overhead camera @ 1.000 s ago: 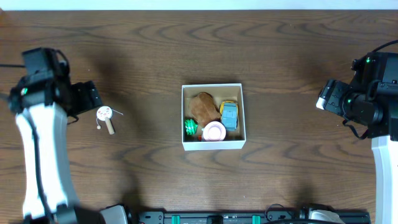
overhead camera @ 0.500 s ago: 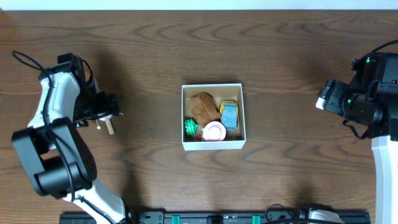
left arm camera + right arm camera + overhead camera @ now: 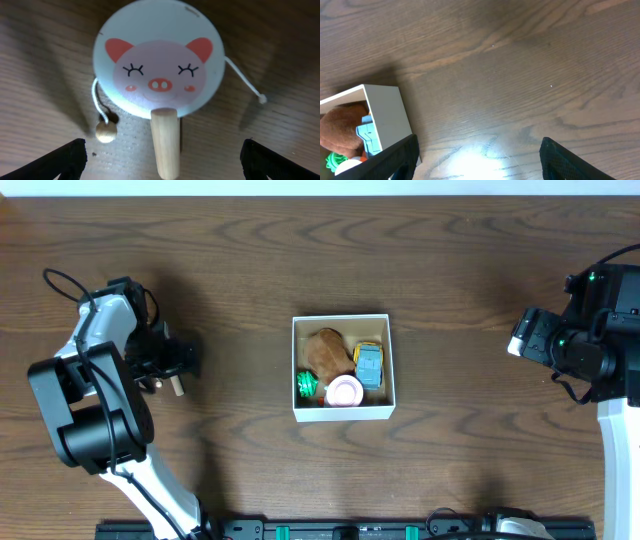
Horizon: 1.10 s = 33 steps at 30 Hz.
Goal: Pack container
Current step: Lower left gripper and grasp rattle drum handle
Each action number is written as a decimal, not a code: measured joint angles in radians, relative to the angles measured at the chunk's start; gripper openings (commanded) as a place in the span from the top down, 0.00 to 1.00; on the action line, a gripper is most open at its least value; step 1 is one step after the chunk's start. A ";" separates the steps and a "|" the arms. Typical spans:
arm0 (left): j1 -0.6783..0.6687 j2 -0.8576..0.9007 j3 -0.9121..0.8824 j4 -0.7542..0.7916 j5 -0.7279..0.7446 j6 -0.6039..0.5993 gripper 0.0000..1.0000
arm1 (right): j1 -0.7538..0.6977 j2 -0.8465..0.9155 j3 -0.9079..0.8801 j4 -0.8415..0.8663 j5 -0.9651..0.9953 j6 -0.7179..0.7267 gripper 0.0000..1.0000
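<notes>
At table centre: square, shallow, white-walled cardboard container (image 3: 343, 416), open top facing up. Inside it, packed close together: brown plush toy (image 3: 325, 352), blue-and-yellow toy car (image 3: 370, 365), small green piece (image 3: 307, 386), pink-and-white round piece (image 3: 345, 391).

Left gripper (image 3: 162, 159): my jaws are spread wide and grip nothing. Beneath them, on the dark wood-grain table (image 3: 450, 260), lies a small white round rattle drum with a pig face and a wooden handle (image 3: 157, 60). The handle end sits between my two fingertips; neither touches it in the wrist view. One wooden bead (image 3: 106, 131) on its string lies just beside the handle. The drum is well apart from the container, on my left side.

Right gripper (image 3: 480, 160): jaws spread, nothing between them, over the table well to the right of the container. One container corner shows at the edge of the right wrist view.
</notes>
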 measured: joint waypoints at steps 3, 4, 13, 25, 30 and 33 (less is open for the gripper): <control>0.000 0.013 0.000 0.000 0.000 0.000 0.03 | 0.000 0.000 0.000 0.000 0.000 0.000 0.21; 0.000 0.014 0.000 0.000 0.000 0.000 0.07 | 0.000 0.000 0.000 0.000 0.000 0.000 0.21; 0.000 0.013 -0.001 0.000 0.000 0.004 0.39 | 0.000 0.000 0.000 0.000 0.000 0.000 0.21; 0.000 0.013 -0.001 0.000 0.000 0.003 0.58 | 0.000 0.000 0.000 0.000 0.000 0.000 0.21; 0.000 0.013 -0.001 0.000 0.000 0.003 0.58 | 0.000 0.000 0.000 0.000 0.000 -0.001 0.21; 0.000 0.014 -0.001 0.000 0.000 0.003 0.58 | 0.000 0.000 0.000 0.000 0.000 -0.001 0.21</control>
